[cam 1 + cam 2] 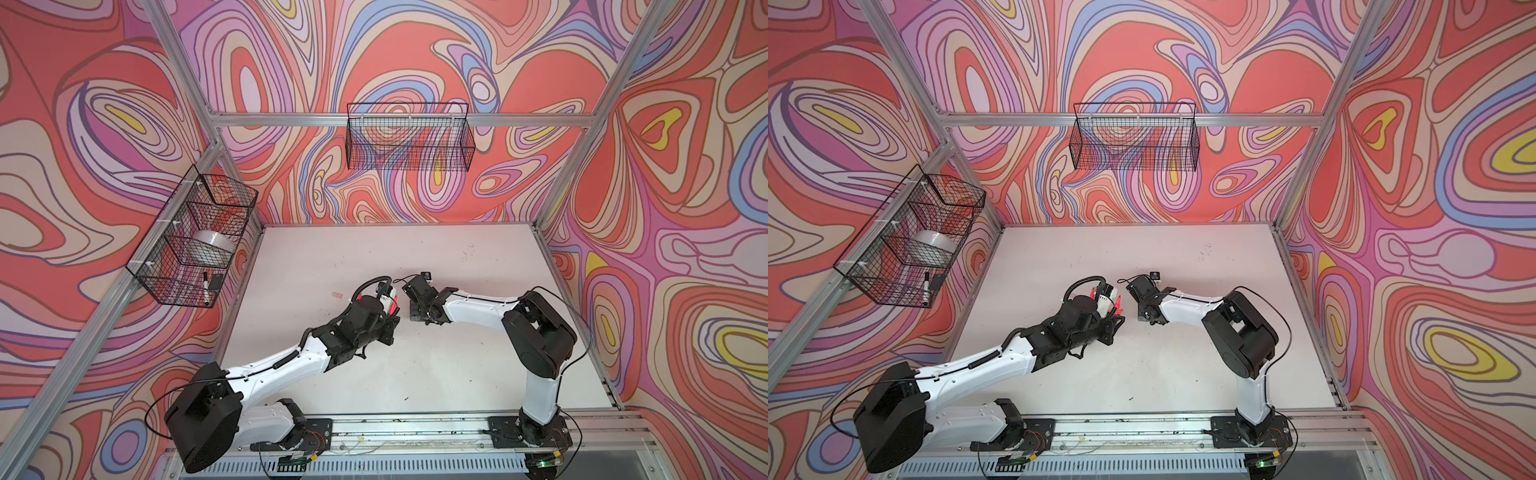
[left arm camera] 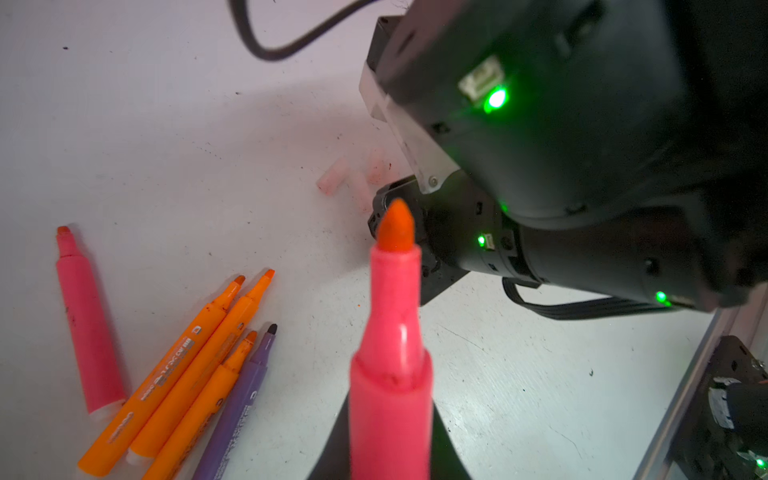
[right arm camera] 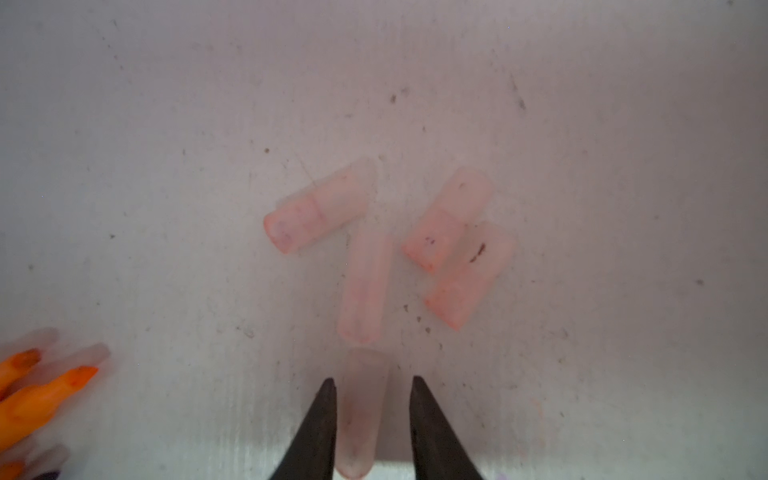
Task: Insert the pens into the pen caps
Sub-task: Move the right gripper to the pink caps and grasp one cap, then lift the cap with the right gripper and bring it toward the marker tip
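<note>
1. Left gripper [image 2: 388, 469] clamping pink pen [image 2: 390, 353] above table [image 2: 166, 124]; pen risking tilting at insertion.
2. Right gripper [image 3: 372, 380] straddling cap [image 3: 361, 415] on table, jaws not pinching yet; off-centre squeeze risking flicking it into neighbouring cap [image 3: 363, 286].

Left tool [image 1: 1120, 321] near right tool [image 1: 1143, 318]

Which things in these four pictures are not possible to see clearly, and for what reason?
- Left wrist view: the pen caps are blurred, and the right arm covers some, so their number is unclear.
- Right wrist view: the orange pens are blurred and cut off by the picture edge.
- Both top views: the left arm and right arm cover most of these things; a pale piece is too small to identify.
</note>
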Controlling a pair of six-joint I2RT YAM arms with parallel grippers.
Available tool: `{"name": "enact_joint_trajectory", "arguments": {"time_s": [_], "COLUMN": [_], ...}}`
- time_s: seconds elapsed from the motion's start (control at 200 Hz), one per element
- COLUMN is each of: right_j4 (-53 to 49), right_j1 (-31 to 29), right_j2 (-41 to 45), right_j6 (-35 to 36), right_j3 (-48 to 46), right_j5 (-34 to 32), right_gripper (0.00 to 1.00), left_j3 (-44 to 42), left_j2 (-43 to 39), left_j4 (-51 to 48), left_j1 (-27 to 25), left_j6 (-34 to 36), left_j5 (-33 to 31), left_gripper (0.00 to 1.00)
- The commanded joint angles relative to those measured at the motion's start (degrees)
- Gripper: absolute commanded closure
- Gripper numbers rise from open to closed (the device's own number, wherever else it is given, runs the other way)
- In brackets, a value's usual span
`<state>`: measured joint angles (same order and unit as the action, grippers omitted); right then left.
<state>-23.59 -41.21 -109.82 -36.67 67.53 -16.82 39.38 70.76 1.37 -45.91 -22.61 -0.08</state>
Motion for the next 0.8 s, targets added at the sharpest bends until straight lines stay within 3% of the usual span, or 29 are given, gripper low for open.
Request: {"name": "enact_joint_trajectory", "arguments": {"time_s": [0.0,0.27,0.421,0.611,0.796], "right_j4": [-0.66,-0.53,-0.73,-0.75,-0.25], "right_j1": [0.25,0.28,0.25,0.26,0.25], "right_j2": [-1.87,-2.57,-2.69,-2.68,-1.67], "right_j6": [0.19,0.02,-0.06,-0.32,-0.77], "right_j3": [1.26,1.23,1.36,1.12,0.11], "right_j5": [-0.68,-0.76,-1.26,-1.28,-1.09], "right_gripper": [0.73,0.78,0.79,0.79,0.88], "left_j3": [0.58,-4.58,-2.19,-2.94,1.21], "left_j2": [-2.03,-5.91,-4.16,-3.72,-1.67], "left_j4": [-1.68,4.96,0.68,3.32,-3.18], "left_j1": [0.06,0.03,0.04,0.04,0.08], "left_j6": [-1.13,-0.35,-2.05,-1.02,-3.31], "left_j5": [-4.34,-1.6,-5.0,-1.94,-5.08], "left_gripper": [1.0,1.0,1.0,1.0,1.0]}}
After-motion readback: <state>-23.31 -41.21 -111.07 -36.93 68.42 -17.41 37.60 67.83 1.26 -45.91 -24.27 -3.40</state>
